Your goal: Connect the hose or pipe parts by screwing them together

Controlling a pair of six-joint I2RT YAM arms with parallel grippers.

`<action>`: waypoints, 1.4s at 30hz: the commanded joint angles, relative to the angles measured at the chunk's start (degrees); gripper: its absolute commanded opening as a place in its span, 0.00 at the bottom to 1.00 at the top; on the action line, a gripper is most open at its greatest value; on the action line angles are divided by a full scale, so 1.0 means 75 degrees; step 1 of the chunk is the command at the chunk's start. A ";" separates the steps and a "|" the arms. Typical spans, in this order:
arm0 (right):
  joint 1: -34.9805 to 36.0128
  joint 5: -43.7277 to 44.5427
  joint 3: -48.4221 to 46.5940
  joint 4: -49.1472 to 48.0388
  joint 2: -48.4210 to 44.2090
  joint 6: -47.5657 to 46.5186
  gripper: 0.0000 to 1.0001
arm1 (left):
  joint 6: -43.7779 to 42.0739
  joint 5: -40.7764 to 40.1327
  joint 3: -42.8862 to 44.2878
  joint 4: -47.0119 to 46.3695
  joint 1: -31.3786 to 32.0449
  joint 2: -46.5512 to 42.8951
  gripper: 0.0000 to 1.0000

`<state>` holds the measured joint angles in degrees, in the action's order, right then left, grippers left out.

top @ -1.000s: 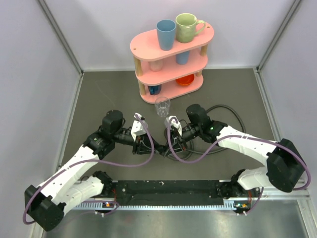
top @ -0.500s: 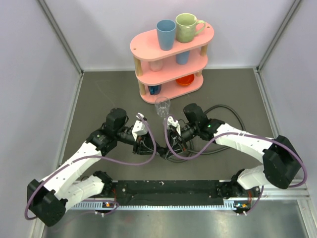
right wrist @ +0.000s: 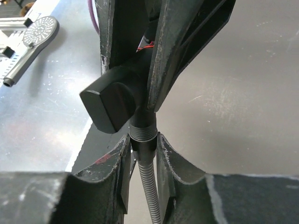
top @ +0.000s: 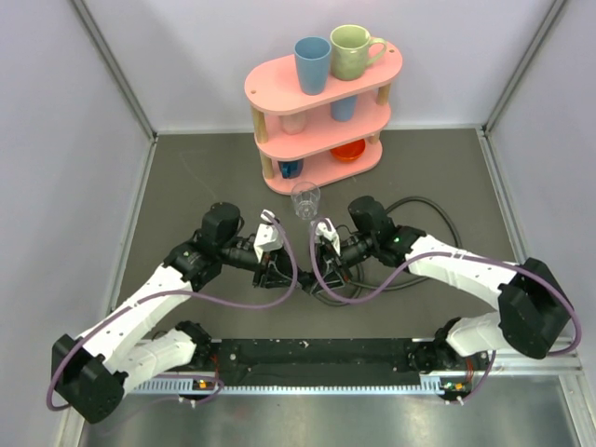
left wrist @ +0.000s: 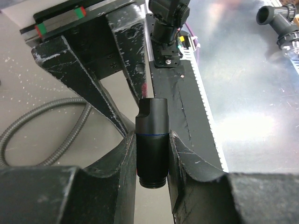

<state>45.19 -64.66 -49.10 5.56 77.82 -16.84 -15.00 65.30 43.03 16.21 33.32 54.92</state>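
1. I have both arms reaching in over the middle of the table (top: 186, 186), wrists turned toward each other and grippers nearly meeting.
2. My left gripper (left wrist: 152, 140) is clamped on the fitting (left wrist: 152, 156), a short black cylinder. Both fingers press on its sides, and its far end points toward the other gripper.
3. My right gripper (right wrist: 142, 137) straddles the hose (right wrist: 149, 186) at its ribbed end nut. The fingers sit right against the nut on either side, but I cannot tell whether they pinch it or stand slightly off it.
4. From the right wrist, the top of the nut meets the black fitting and the two are in line. I cannot tell how far the threads have engaged.
5. Below the nut the corrugated hose drops away between the right fingers. From above, its slack lies in loops on the table beside and behind the right arm.
6. A clear glass (top: 304, 197) stands just beyond the two grippers, between them and the pink shelf (top: 321, 88), which holds cups (top: 312, 63).
7. A shower head (right wrist: 39, 30) lies on the metal bench (right wrist: 46, 116) past the near edge of the table, well apart from the grippers.
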 commanded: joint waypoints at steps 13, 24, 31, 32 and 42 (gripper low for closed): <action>-0.0072 0.2197 0.1154 -0.1748 -0.1633 0.0509 0.38 | 0.1342 -0.0972 -0.0111 -0.0390 -0.0025 -0.0384 0.00; 0.0641 0.6401 0.3932 -0.5464 -0.3719 0.1287 0.56 | 0.4625 -0.2822 -0.0674 -0.2102 -0.0037 -0.1076 0.00; 0.2926 0.9603 0.4180 -0.5768 -0.3791 -0.0250 0.96 | 0.5292 -0.4428 -0.0370 -0.1435 -0.0037 -0.1135 0.00; 0.3218 0.9954 0.4180 -0.5920 -0.3744 -0.0343 0.98 | 0.5386 -0.4487 -0.0346 -0.1423 -0.0037 -0.1146 0.00; 0.4146 1.1644 0.3805 -0.7278 -0.1976 -0.1070 0.91 | 0.6570 -0.5401 -0.0100 -0.1248 -0.0048 -0.1263 0.00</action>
<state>74.50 15.05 -17.69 -41.41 58.83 -21.69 29.06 28.49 38.28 8.73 33.26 46.85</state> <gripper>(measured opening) 0.917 0.319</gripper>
